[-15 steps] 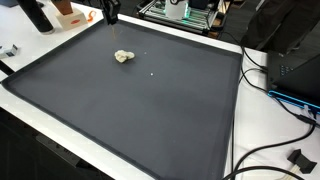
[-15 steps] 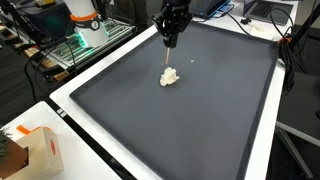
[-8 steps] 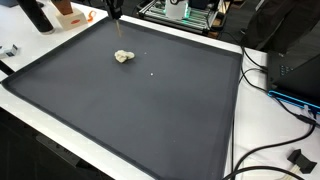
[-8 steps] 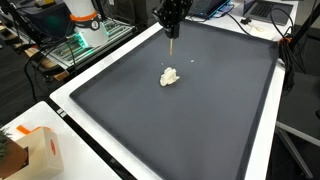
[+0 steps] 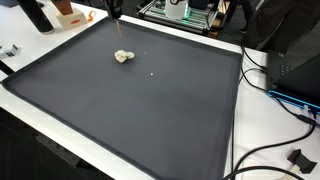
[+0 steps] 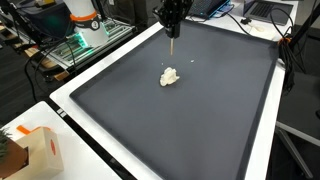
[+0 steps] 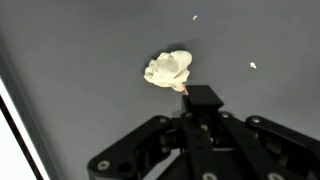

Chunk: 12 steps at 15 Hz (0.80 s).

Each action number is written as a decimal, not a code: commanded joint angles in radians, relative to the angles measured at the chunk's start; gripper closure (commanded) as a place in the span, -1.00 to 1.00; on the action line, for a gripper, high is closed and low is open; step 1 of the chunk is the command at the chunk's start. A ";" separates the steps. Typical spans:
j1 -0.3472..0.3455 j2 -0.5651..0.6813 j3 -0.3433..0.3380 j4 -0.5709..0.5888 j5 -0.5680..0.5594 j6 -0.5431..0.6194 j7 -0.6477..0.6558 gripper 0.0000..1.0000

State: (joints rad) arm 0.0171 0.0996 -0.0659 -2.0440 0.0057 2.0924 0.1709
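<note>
Gripper (image 6: pixel 172 20), clamped on a slim rod (image 6: pixel 174 31), is hovering over a lump (image 7: pixel 168 70) toward one bench corner, seemingly light and crushable, best pinched gently across its middle.

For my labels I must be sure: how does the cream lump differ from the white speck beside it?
The cream lump is far larger than the white speck. The lump is crumpled into folds; the speck shows no shape. The lump lies by the tip of the tan tool; the speck lies apart from it. Both rest on the dark mat.
</note>
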 commanded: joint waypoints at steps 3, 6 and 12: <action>-0.018 0.016 0.013 -0.001 0.016 0.005 -0.025 0.94; -0.022 0.026 0.013 -0.008 0.020 0.013 -0.045 0.94; -0.033 0.061 0.012 -0.015 0.024 0.050 -0.100 0.94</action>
State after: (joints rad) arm 0.0052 0.1466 -0.0649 -2.0445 0.0066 2.1041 0.1143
